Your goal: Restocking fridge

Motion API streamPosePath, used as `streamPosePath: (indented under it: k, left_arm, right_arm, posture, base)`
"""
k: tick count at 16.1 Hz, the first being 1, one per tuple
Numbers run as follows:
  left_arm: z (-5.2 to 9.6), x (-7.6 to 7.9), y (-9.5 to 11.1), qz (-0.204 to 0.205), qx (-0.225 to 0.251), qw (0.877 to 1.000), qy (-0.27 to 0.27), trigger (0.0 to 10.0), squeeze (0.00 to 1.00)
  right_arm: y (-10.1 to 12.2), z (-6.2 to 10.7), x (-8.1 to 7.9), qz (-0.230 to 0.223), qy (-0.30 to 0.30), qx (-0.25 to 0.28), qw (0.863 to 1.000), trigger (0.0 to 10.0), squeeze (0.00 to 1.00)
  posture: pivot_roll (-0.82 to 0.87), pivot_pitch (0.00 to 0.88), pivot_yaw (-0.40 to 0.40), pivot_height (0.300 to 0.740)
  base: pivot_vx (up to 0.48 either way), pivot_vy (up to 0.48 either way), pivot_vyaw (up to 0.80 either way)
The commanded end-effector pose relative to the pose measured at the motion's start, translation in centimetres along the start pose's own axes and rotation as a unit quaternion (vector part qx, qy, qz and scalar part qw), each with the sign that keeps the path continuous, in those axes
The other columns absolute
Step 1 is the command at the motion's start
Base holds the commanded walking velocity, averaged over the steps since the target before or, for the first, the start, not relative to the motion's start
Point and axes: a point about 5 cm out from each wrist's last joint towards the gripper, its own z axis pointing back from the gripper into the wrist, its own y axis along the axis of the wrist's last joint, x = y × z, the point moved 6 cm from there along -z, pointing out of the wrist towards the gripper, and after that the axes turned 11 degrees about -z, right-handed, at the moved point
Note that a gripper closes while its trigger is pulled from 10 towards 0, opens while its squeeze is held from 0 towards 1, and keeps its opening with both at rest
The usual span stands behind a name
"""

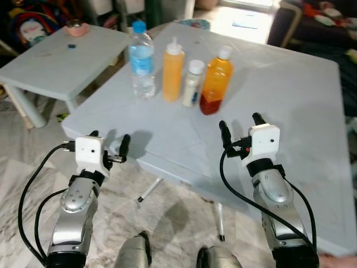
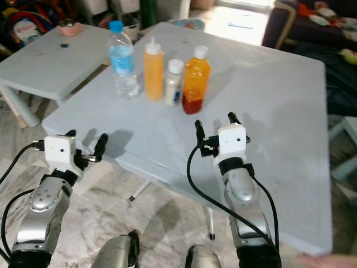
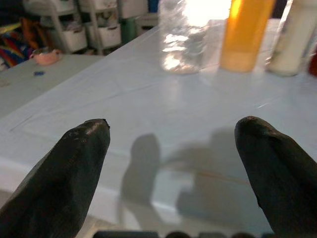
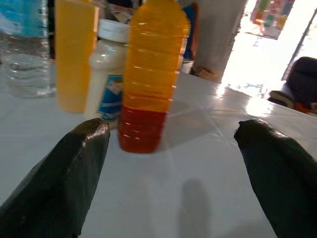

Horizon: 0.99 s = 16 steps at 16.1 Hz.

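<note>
Bottles stand upright in a row on the pale blue table (image 1: 290, 111): clear water bottle (image 1: 141, 60), orange squeeze bottle (image 1: 173, 70), small white bottle (image 1: 193, 84), amber juice bottle (image 1: 216, 81), seemingly sediment-dark at its base. Left gripper (image 1: 109, 147) and right gripper (image 1: 241, 129) hover near the table's front edge, fingers spread, empty.

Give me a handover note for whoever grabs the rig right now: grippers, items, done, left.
Left gripper: open, empty, at the near edge of the pale table, short of the bottles.
Right gripper: open, empty, over the table, facing the orange juice bottle.
Items: water bottle, yellow squeeze bottle, small white bottle and the juice bottle stand upright in a row on the table.
Done: nothing picked up yet.
Left: grasp each bottle and carry it to the fridge. The juice bottle looks the closest first pick for the right gripper.
</note>
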Motion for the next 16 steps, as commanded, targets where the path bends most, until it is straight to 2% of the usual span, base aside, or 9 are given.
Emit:
streamPosePath:
  k: [1,2,3,5,6,7,9,11,16]
  left_arm:
    - [0.2,-0.5,-0.1,-0.005,-0.003,1.000,0.007,10.0,0.00]
    - [0.3,-0.7,-0.6,-0.005,-0.011,1.000,0.011,10.0,0.00]
    - [0.4,-0.6,-0.6,-0.005,-0.012,1.000,0.008,10.0,0.00]
    - [0.5,-0.5,-0.7,-0.006,-0.015,1.000,0.004,10.0,0.00]
    - [0.4,-0.4,-0.7,-0.006,-0.015,1.000,0.003,10.0,0.00]
    - [0.4,-0.4,-0.6,-0.005,-0.015,1.000,0.003,10.0,0.00]
    - [0.3,-0.3,-0.7,-0.006,-0.017,1.000,0.002,10.0,0.00]
    - [0.5,-0.4,-0.9,-0.011,-0.024,1.000,0.007,10.0,0.00]
    - [1.0,-0.7,-0.1,-0.008,-0.007,1.000,0.009,10.0,0.00]
  right_arm:
    - [0.8,-0.3,1.3,0.020,-0.025,0.017,0.999,10.0,0.00]
    - [1.0,-0.4,2.0,0.024,-0.040,0.023,0.999,10.0,0.28]
    - [1.2,-0.4,2.2,0.019,-0.041,0.026,0.999,10.0,1.00]
    - [2.1,-0.8,2.0,0.026,-0.037,0.039,0.998,10.0,1.00]
    - [2.4,-1.0,1.6,0.023,-0.026,0.041,0.999,10.0,0.91]
    - [3.1,-1.5,0.9,0.023,-0.007,0.050,0.998,10.0,0.00]
    - [4.1,-2.3,0.5,0.026,0.006,0.064,0.998,10.0,0.00]
    - [4.5,-2.7,1.2,0.029,0.000,0.068,0.997,10.0,0.00]
    - [3.4,-1.1,1.2,0.020,-0.015,0.051,0.998,10.0,0.00]
  posture:
    - [0.01,0.118,-0.014,0.740]
    - [0.01,0.118,-0.014,0.740]
    - [0.01,0.119,-0.012,0.740]
    - [0.01,0.119,-0.009,0.740]
    - [0.01,0.120,-0.009,0.740]
    - [0.01,0.122,-0.008,0.740]
    - [0.01,0.125,-0.007,0.740]
    - [0.02,0.128,-0.008,0.740]
    - [0.02,0.114,-0.010,0.740]
  base:
    - [0.000,0.000,0.00]
    - [0.000,0.000,0.00]
    - [0.000,0.000,0.00]
    - [0.000,0.000,0.00]
    - [0.000,0.000,0.00]
    - [0.000,0.000,0.00]
    - [0.000,0.000,0.00]
    - [0.000,0.000,0.00]
    - [0.000,0.000,0.00]
